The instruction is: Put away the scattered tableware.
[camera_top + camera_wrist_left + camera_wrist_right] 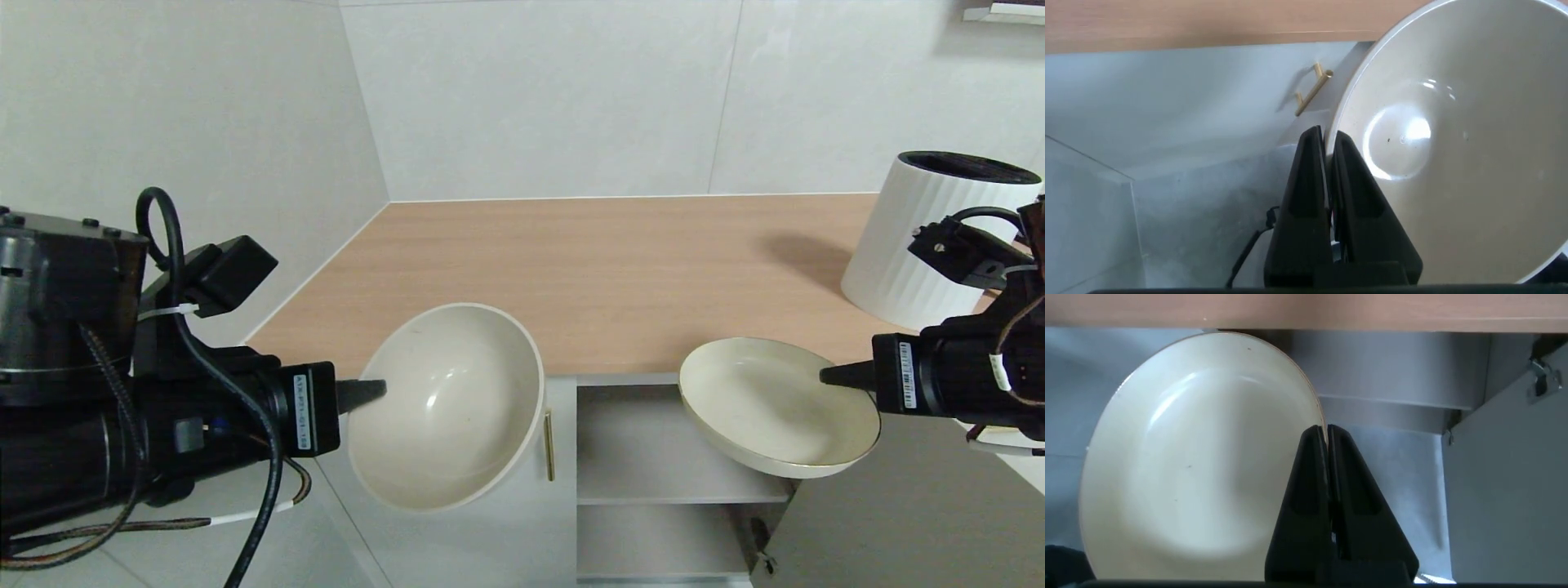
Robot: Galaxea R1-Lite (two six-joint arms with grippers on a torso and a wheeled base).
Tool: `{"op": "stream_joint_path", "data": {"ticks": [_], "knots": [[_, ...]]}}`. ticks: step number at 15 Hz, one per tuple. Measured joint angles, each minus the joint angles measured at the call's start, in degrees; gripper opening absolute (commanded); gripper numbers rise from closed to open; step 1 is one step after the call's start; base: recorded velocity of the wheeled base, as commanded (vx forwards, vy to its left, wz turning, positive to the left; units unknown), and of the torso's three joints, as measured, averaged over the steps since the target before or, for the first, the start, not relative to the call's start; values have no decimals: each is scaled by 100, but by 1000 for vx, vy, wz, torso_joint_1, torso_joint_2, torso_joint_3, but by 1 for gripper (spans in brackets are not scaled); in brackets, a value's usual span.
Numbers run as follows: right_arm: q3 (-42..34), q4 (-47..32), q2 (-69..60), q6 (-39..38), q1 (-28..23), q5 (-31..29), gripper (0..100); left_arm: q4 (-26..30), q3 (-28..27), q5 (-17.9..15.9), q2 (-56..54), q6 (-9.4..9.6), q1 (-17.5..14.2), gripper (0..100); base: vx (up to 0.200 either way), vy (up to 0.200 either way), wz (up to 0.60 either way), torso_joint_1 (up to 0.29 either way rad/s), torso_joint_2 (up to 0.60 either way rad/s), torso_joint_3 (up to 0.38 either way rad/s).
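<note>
Black fingers of the left gripper [369, 391] are pressed together on the rim of a cream bowl [449, 408], one finger inside the rim and one outside, pinching the edge. The bowl hangs in the air, tipped up on its side so that its glossy hollow faces upward and toward the robot's right. It is held in front of a closed grey cabinet door [522, 531], just below the front edge of a light wooden countertop [612, 269]. A slim brass handle [549, 445] stands upright on that door, just beside the bowl's right edge.

The right gripper [831, 376] likewise has its black fingers closed on the rim of a cream plate [767, 408], clamping the edge nearest the arm. The plate is off the surface too, slightly tilted, with its inner face up. It hovers in front of an open compartment [645, 425] of the cabinet, level with the countertop's front edge. Inside the compartment a grey shelf [669, 490] runs across, with more space below it. The compartment's own door [882, 523] is swung open at the right, under the right arm.

Farther back on the countertop, at the right, stands a white ribbed container [922, 237] with a dark opening. Pale tiled walls [555, 98] meet in a corner behind.
</note>
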State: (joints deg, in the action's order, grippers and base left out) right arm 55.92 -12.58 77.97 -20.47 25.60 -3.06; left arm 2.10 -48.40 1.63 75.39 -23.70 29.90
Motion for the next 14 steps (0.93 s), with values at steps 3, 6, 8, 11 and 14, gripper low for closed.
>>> {"op": "stream_joint_path", "data": {"ticks": [3,6,8,11,14], "knots": [[-66,54,24,22,2,-2,0,0,5,0,11,0,0,0,0,0,0,-49,117,68],[-123,117,41,117,5,-5,0,0,6,2,30,0,-4,0,0,0,0,-157,413,247],[-179,216,48,121,5,-2,0,1,9,0,41,0,-2,0,0,0,0,-173,464,283],[-240,293,63,132,2,-2,0,0,5,2,46,0,-2,0,0,0,0,-163,465,297],[-256,295,89,126,6,-2,0,4,5,0,50,0,-2,0,0,0,0,-141,460,313]]}}
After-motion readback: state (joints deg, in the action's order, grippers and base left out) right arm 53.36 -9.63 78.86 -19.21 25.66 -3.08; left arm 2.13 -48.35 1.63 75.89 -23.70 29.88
